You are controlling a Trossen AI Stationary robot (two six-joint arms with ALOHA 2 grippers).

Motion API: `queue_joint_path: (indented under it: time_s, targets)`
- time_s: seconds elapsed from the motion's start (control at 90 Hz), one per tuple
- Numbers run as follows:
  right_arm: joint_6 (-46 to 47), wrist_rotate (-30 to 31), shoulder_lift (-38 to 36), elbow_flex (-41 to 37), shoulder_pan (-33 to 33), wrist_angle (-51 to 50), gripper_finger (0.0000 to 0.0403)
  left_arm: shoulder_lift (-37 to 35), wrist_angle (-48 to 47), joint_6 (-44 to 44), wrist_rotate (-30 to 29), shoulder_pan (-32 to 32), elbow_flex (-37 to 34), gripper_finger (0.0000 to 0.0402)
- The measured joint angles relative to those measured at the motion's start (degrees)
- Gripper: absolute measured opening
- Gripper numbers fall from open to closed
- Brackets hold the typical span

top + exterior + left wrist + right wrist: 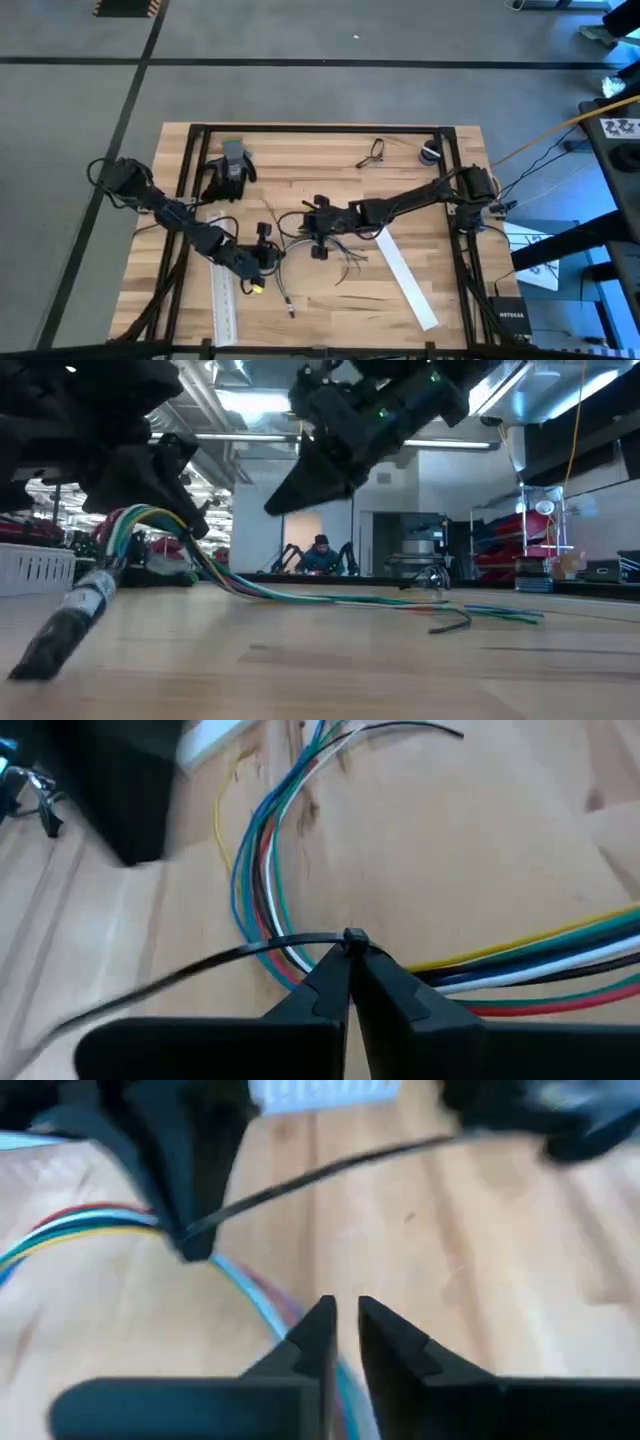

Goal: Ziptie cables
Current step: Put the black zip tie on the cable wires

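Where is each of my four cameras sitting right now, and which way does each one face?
High view: overhead, straight down on the table, both arms, left gripper and right gripper.
Low view: table height, level across into the room; arms overhead.
Left wrist view: past its shut fingers onto the cables and zip tie.
Right wrist view: past its slightly parted fingers toward the left gripper.
Shared: both wrist views show cables and zip tie.

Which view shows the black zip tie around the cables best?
The left wrist view: the zip tie loops the coloured cables at the left gripper, its fingers shut on it. The right wrist view shows its tail blurred, beyond the open right gripper. The high and low views do not show it clearly.
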Motion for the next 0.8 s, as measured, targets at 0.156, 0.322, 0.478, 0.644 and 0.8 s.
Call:
queue_joint_path:
  time_s: [0.156,0.322,0.478,0.644,0.8]
  targets:
    - [-0.4,1.2,3.5,0.0,1.4,3.8,0.0095,0.0,-0.2,-4.0,0.3,0.9,0.0,0.0004]
    - [-0.2,1.2,5.2,-0.1,1.4,6.8,0.0109,0.0,-1.3,-11.0,7.3,3.4,0.0,0.0052]
    - [-0.2,1.1,5.2,-0.1,1.4,7.4,0.0111,-1.4,-6.0,-17.3,11.3,4.4,0.0,0.0103]
    - [1.1,-2.5,5.2,-0.1,1.7,11.8,0.0111,-2.0,-7.1,-17.7,11.3,4.4,0.0,0.0129]
    - [2.9,-1.4,6.0,0.0,3.4,17.0,0.0111,-2.0,-7.0,-18.6,11.3,4.4,0.0,0.0133]
